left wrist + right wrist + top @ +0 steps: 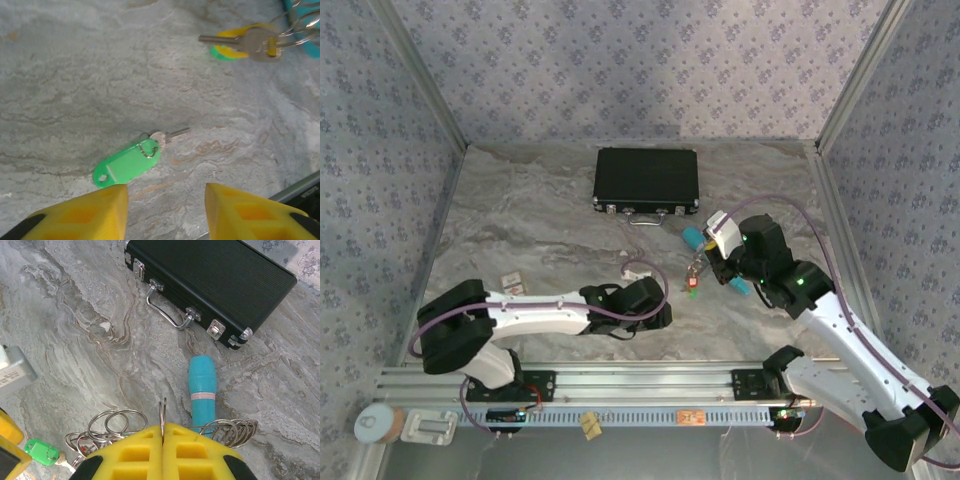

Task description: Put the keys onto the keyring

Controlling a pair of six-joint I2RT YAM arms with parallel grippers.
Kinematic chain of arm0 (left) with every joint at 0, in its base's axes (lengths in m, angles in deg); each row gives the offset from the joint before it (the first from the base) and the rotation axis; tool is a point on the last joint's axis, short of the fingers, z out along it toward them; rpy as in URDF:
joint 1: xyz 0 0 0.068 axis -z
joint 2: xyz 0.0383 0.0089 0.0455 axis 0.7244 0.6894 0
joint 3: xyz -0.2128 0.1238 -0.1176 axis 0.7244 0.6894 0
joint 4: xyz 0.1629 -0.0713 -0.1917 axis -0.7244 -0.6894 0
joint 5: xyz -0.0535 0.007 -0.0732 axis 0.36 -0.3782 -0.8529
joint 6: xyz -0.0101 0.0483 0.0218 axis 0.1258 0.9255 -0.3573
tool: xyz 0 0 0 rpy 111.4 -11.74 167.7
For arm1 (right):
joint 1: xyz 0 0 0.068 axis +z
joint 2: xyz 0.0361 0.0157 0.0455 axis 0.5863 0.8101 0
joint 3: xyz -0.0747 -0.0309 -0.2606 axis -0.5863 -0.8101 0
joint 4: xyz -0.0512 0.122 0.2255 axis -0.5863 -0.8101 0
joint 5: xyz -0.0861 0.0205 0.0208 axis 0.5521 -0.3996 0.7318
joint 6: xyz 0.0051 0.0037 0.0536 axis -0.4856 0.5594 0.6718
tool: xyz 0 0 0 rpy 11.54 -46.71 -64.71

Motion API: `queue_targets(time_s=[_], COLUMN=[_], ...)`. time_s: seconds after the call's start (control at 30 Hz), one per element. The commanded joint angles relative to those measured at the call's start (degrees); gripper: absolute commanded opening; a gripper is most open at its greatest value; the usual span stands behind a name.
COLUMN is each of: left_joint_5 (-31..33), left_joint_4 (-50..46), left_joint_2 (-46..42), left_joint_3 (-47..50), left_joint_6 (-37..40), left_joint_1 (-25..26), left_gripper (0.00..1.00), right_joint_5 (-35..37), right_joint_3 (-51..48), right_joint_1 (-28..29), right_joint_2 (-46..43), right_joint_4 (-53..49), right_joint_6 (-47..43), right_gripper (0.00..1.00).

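Keyring point(163, 412) stands pinched edge-on in the clenched right gripper point(163, 432), with other keys point(250, 42) bunched at its loops. Step in hand, likely: picking up the green-tagged key point(135, 160). It lies flat on the table point(75, 75), just ahead of the left gripper point(166, 195), whose fingers stand apart and empty. Next move calls for descending, straddling the tag and pinching it.

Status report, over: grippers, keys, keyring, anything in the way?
Left gripper open, over green-tagged key lying on table. Right gripper shut on keyring, more keys attached. Teal cylinder beside right gripper, not blocking.
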Motion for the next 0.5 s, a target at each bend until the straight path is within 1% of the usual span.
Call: queue_targets(time_s=[0.0, 0.13, 0.27, 0.33, 0.47], left_joint_5=[-2.43, -3.18, -4.48, -5.10, -5.78], left_joint_4=[-0.85, -1.40, -2.21, -4.19, -10.33], left_joint_2=[2.18, 3.67, 5.64, 7.00, 9.52], left_joint_3=[-3.17, -4.87, -5.76, -6.71, -10.28], left_joint_6=[-8.19, -9.91, -13.62, -15.50, -17.78], left_joint_1=[-1.03, -2.42, -3.53, -3.83, -3.99], left_gripper=[0.39, 0.36, 0.32, 0.30, 0.31], right_joint_5=[-0.58, -1.39, -1.87, -2.13, -2.25], right_joint_3=[0.96, 0.51, 0.37, 0.36, 0.37], right_joint_1=[-0.32, -0.32, -0.29, -0.28, -0.24], right_joint_2=[-1.42, -1.60, -1.54, -1.57, -1.56], right_joint_4=[0.41, 0.92, 1.17, 1.14, 0.92], right_joint_6=[1.18, 1.40, 1.37, 1.29, 1.25], right_gripper=[0.00, 0.00, 0.00, 0.00, 0.00])
